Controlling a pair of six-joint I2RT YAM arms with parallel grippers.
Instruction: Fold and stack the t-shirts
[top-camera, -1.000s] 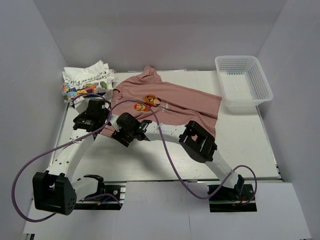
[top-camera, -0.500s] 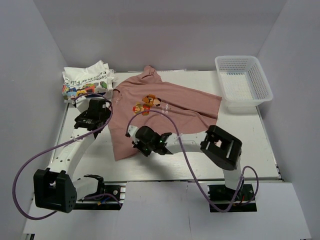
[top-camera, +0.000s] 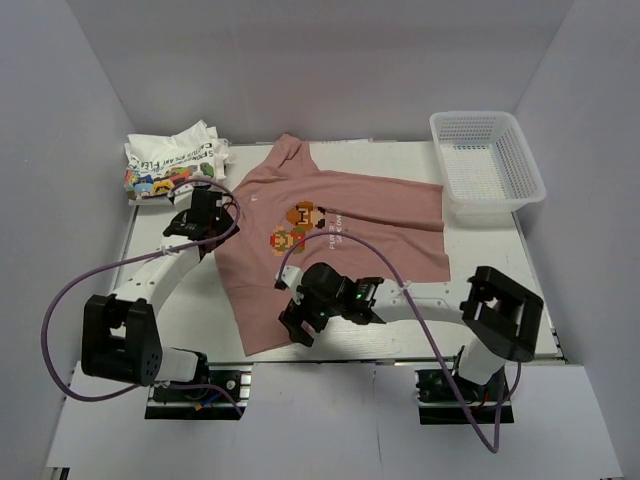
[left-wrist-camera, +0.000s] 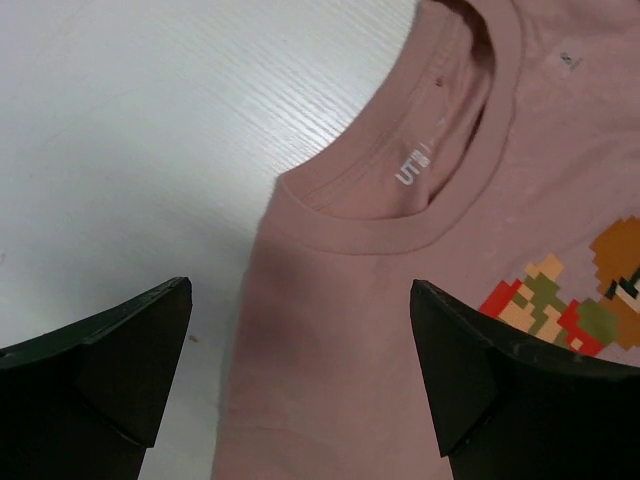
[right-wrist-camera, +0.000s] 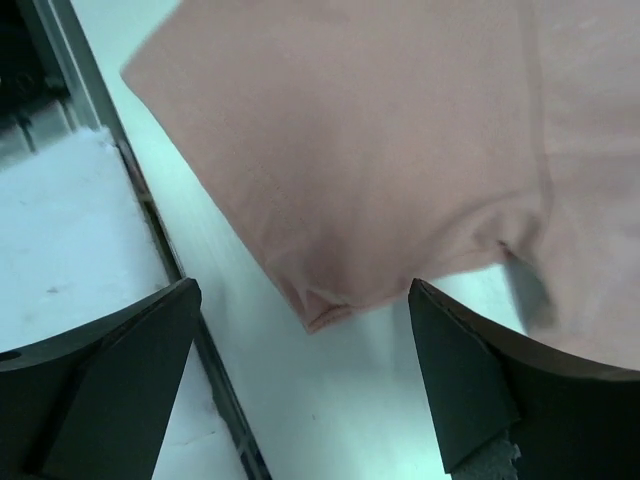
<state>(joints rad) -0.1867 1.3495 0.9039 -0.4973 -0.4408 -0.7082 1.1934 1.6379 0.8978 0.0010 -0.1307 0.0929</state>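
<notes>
Since a second ago my right gripper (right-wrist-camera: 303, 290) has swung to the near sleeve end of the pink tee (top-camera: 340, 225), which lies spread mid-table; jaws apart, empty, having just let go of the sleeve after spreading it out; left gripper (left-wrist-camera: 300, 290) hangs spread over the collar (left-wrist-camera: 400, 240) to pin it; white tee (top-camera: 170, 165) lies far left.

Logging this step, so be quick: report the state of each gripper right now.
Left gripper: open, holding nothing, above the pink shirt.
Right gripper: open, holding nothing, above the same shirt's near sleeve end.
</notes>
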